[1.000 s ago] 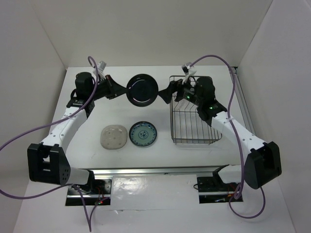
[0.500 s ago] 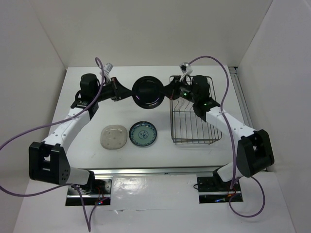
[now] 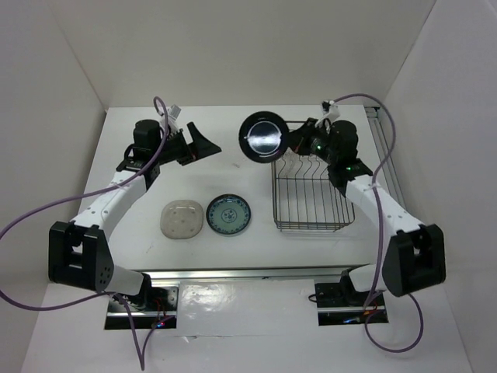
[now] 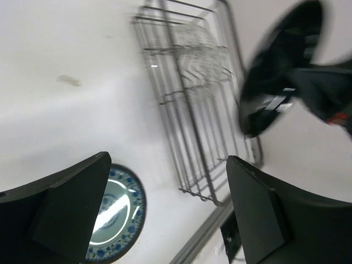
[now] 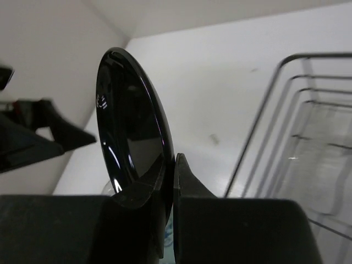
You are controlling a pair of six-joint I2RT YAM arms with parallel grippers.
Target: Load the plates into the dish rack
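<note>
The black plate (image 3: 264, 137) is held nearly flat just above the far left corner of the rack (image 3: 311, 227), pinched at its rim by the right claw (image 3: 290, 143). It looks stiff, glossy, likely slippery and breakable; the rim is the only sensible hold. The left claw (image 3: 203, 144) is spread and empty, well left of the rack. The blue plate (image 3: 228, 215) and the beige plate (image 3: 182, 220) lie flat, also left of the rack.

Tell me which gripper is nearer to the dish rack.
Right. The right gripper, shut on the black plate, is at the dish rack's far left corner; the open left gripper is well away to its left.
</note>
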